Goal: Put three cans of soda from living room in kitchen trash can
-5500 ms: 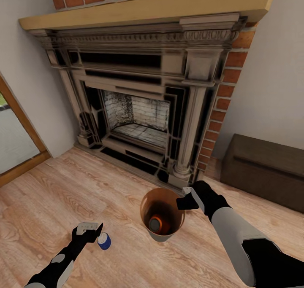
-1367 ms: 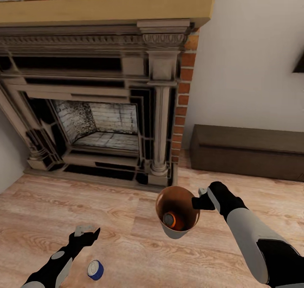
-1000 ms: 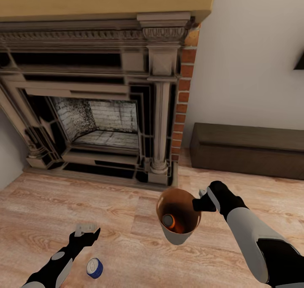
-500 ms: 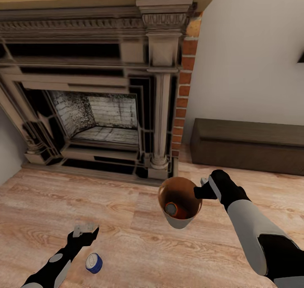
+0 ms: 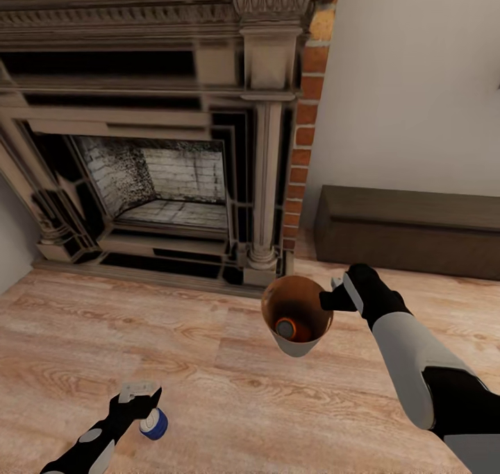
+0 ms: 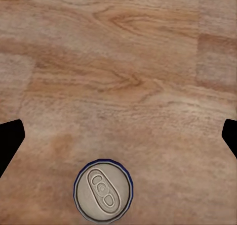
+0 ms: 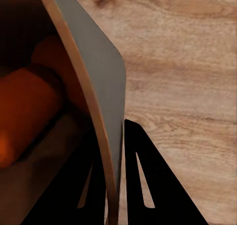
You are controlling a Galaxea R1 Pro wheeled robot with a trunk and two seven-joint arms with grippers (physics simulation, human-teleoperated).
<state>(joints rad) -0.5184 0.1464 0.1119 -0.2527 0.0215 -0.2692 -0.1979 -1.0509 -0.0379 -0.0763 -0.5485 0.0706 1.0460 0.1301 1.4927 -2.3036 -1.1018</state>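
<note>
- Right end effector [image 5: 332, 295] grips the trash can [image 5: 297, 343] by its rim, w/ the can tilted and lifted off the floor [image 5: 229, 384]; mouth faces the head cam.
- Right wrist view: rim wall [image 7: 101, 111] sits pinched betw. the two dark fingers [image 7: 143, 185], one inside, one outside.
- Orange soda can [image 5: 288, 329] lies inside the trash can, silvery top visible. Right wrist view shows orange shapes [image 7: 24, 111] in the coppery interior; can't tell whether one can or more.
- Blue soda can [image 5: 152, 424] stands upright on the floor, near the head view's lower left, just beside the left end effector [image 5: 137, 393].
- Left wrist view: can top [image 6: 103, 189] w/ pull tab seen from straight above, blue rim around it; dark finger tips [image 6: 10, 141] spread wide at both sides, well apart, nothing betw. them but floor. Left end effector open, holding nothing, above the can.
- Background: fireplace [image 5: 160, 134] w/ grey frame and brick edge; dark low cabinet [image 5: 410, 231] against the wall to its right.
</note>
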